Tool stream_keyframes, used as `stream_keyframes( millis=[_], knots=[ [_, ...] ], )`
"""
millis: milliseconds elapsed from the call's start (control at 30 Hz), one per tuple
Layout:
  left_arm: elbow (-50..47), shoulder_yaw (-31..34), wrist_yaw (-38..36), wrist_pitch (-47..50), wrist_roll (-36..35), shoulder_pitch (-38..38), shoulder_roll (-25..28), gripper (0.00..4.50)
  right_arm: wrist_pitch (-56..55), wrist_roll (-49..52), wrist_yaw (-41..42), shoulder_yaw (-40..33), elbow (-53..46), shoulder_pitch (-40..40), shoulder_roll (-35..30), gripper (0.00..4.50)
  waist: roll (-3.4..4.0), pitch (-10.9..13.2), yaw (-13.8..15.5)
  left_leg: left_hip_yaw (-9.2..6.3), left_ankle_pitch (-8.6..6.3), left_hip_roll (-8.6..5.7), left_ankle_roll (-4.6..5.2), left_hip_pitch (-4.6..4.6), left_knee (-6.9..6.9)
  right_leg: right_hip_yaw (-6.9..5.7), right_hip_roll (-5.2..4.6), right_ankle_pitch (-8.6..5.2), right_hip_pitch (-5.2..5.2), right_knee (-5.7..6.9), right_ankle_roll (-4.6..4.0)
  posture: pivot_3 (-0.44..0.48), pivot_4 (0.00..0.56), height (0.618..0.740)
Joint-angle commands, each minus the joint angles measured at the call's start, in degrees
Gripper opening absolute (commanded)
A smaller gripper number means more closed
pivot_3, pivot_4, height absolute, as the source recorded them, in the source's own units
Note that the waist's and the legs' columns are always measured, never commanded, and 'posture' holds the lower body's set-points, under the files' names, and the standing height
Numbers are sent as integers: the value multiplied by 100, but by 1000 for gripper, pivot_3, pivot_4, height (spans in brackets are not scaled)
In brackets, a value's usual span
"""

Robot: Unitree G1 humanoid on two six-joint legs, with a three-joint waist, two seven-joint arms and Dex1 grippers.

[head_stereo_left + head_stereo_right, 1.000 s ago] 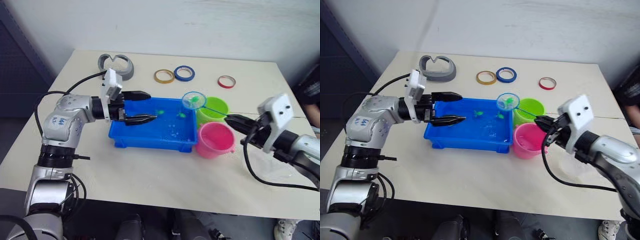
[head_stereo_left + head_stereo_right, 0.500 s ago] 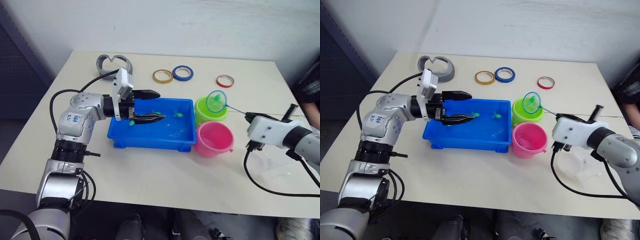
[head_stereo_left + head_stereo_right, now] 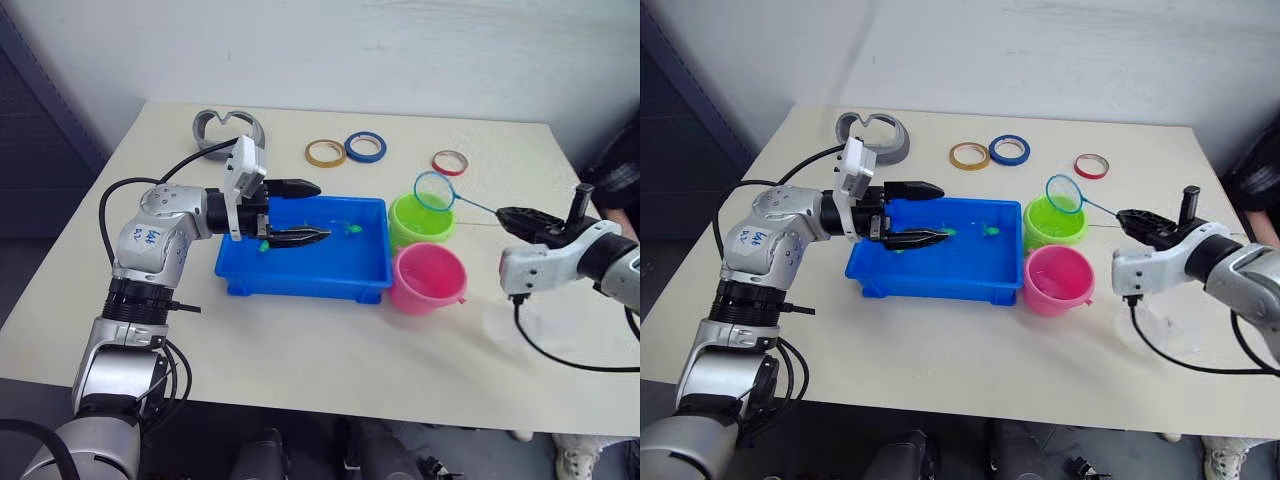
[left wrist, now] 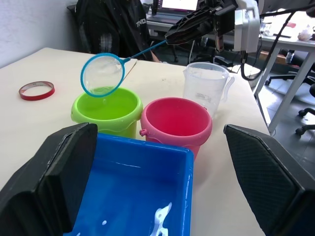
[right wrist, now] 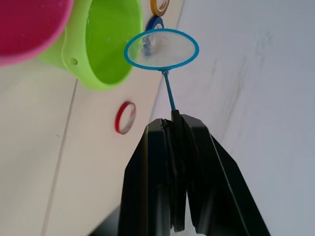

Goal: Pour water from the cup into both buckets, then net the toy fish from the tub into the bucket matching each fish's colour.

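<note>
The blue tub (image 3: 300, 262) sits mid-table with green toy fish (image 3: 352, 229) in it. My left gripper (image 3: 322, 211) hovers open over the tub's left half. Right of the tub stand the lime green bucket (image 3: 420, 220) and, in front of it, the pink bucket (image 3: 428, 278). My right gripper (image 3: 503, 212) is shut on the net's thin handle. The net (image 3: 433, 190) hangs tilted just above the green bucket, and its mesh looks empty. The clear cup (image 4: 206, 86) stands right of the pink bucket, below my right arm.
Yellow (image 3: 327, 152), blue (image 3: 366, 146) and red (image 3: 451, 162) tape rings lie along the back of the table. A grey curved object (image 3: 229, 131) rests at the back left. A black cable (image 3: 545, 350) loops from my right wrist over the table.
My right gripper carried the net from the tub's right end to above the green bucket and turned it; the green fish seen in it earlier is gone. The left gripper stayed over the tub.
</note>
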Motion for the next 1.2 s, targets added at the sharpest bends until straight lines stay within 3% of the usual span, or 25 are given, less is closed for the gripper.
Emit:
stream_keyframes(
  millis=[33,267,467,633,900,1200],
  knots=[
    [-91,177,-59,-73,80,138,300,4488,2783,2233,384,-485,-1112,-564,593,0,25,-1,-13,0,0,-2,0,0,4,2,-3,0,0,8,0,0,150,740],
    [-443,387,79,111,-2,503,709,4488,6480,4619,131,-501,-1963,-1443,1518,0,29,-2,41,-21,-1,-1,-2,3,9,-7,-8,0,-1,3,-1,0,150,740],
    [-744,516,208,277,-37,751,864,4488,8003,5189,-375,-416,-1827,-1617,2235,0,29,-2,45,-23,-13,-7,18,-18,11,-9,-18,0,-1,-3,0,0,150,740],
    [-1025,657,326,407,-81,925,966,4488,7993,4869,-691,-66,-1316,-1761,2443,0,29,-3,28,-23,-14,-11,21,-18,16,-9,-20,0,-2,0,0,0,150,740],
    [-1377,816,535,570,-170,1165,1084,4488,6961,4182,-804,501,-203,-2120,2665,0,29,-3,20,-23,-14,-11,20,-14,16,-7,-17,0,-4,-2,0,0,150,740],
    [-1470,851,621,628,-221,1176,1115,4488,6253,3901,-877,517,149,-2400,3130,0,28,-3,16,-23,-14,-11,21,-18,13,-9,-17,0,-5,3,0,0,150,740]
  ],
)
